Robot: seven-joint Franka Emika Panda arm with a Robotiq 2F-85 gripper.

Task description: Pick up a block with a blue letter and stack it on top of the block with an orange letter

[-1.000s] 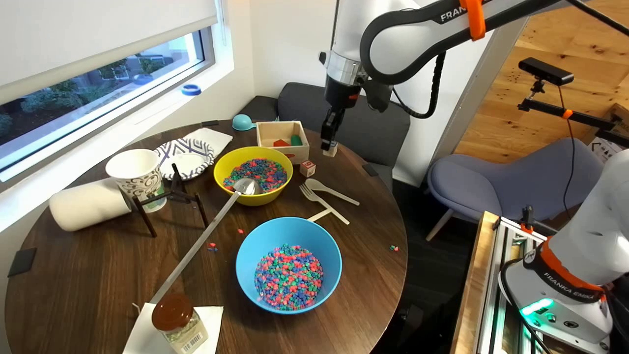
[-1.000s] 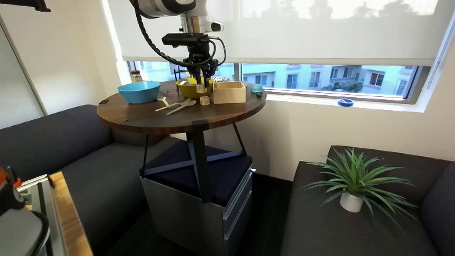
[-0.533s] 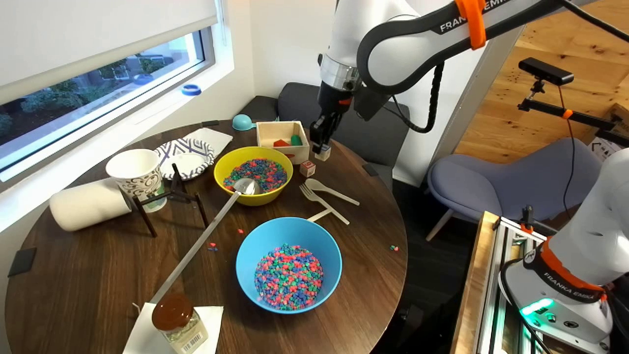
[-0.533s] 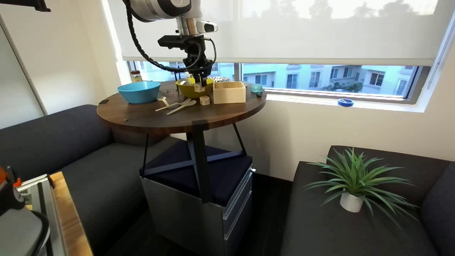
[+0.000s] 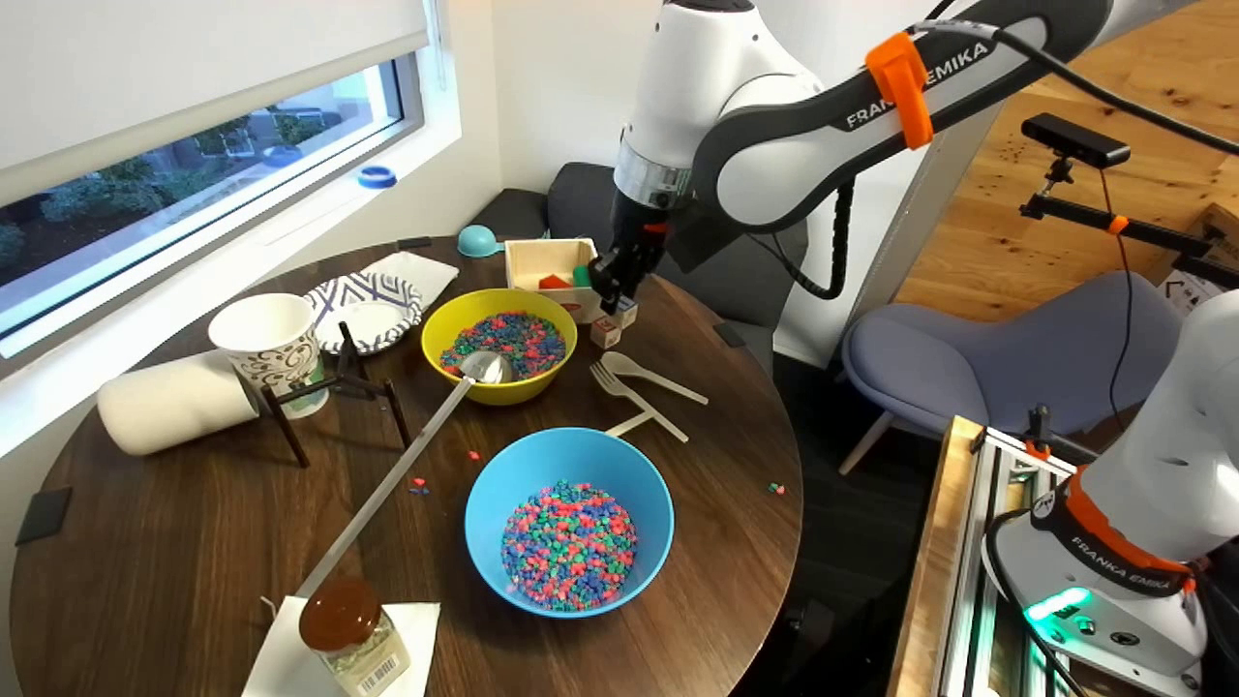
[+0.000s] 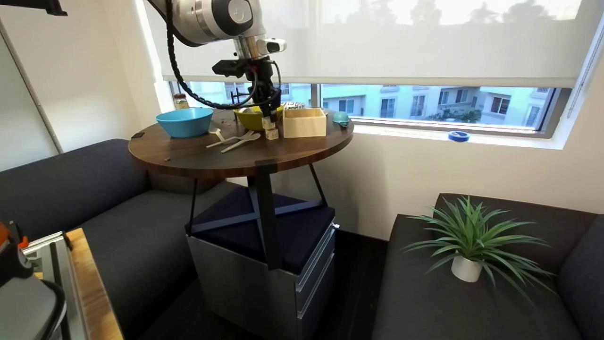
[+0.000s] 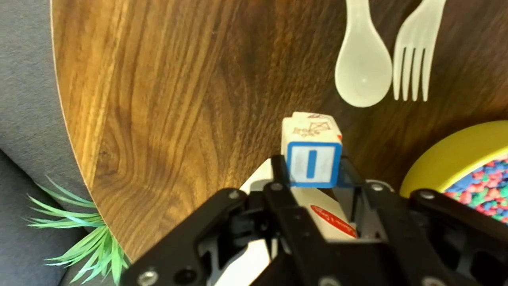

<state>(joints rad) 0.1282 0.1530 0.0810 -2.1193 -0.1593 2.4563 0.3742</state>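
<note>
End effector (image 7: 313,166) slanted down, gripping blue-lettered block (image 7: 312,153)

I have the blue-I alphabet block (image 7: 312,153) pinched in my gripper (image 7: 312,163); another block (image 7: 304,114) peeks past it, near a spoon (image 7: 363,73) and fork (image 7: 420,35).

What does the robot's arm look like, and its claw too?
The arm is white and rounded, with black trim, a silvery ring, an orange strap and white letters saying FRANKA EMIKA. A thick black cable curves beside it. A bright green light glows on its white base. The claw is black, with narrow fingers and small round silvery screws.
</note>
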